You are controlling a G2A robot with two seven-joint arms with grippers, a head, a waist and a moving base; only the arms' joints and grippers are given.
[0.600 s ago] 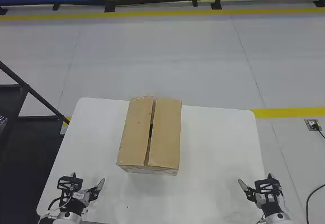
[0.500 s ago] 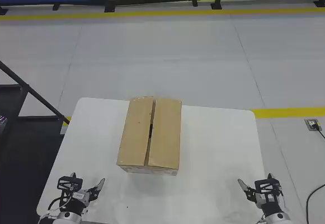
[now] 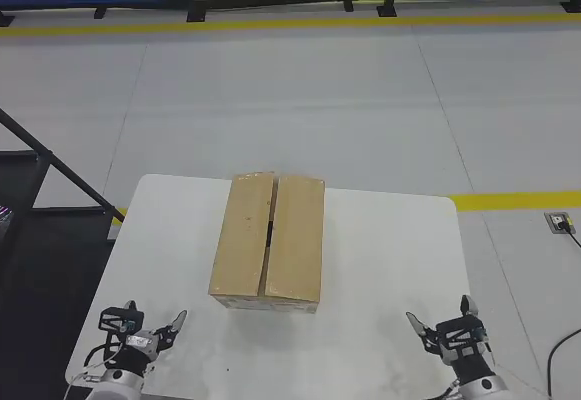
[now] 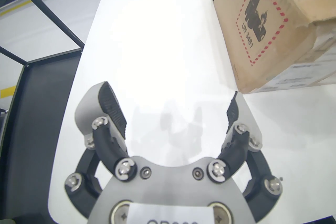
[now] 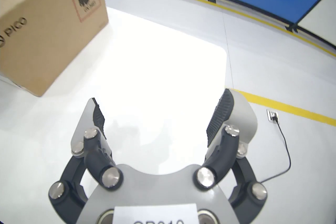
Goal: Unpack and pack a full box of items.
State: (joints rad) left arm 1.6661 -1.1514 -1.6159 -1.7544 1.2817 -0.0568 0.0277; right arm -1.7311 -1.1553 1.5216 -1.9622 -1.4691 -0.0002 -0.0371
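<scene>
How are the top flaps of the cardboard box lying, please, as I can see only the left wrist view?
Observer: In the top view, both flaps of the cardboard box are folded shut and meet along a middle seam.
Operator: Thank you. Where is the right gripper?
Observer: The right gripper hangs over the near part of the table. Its fingers are open and hold nothing, and it is well apart from the box.

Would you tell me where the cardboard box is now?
Top view: the cardboard box stands on the table, beyond and between the left tool and right tool.
</scene>
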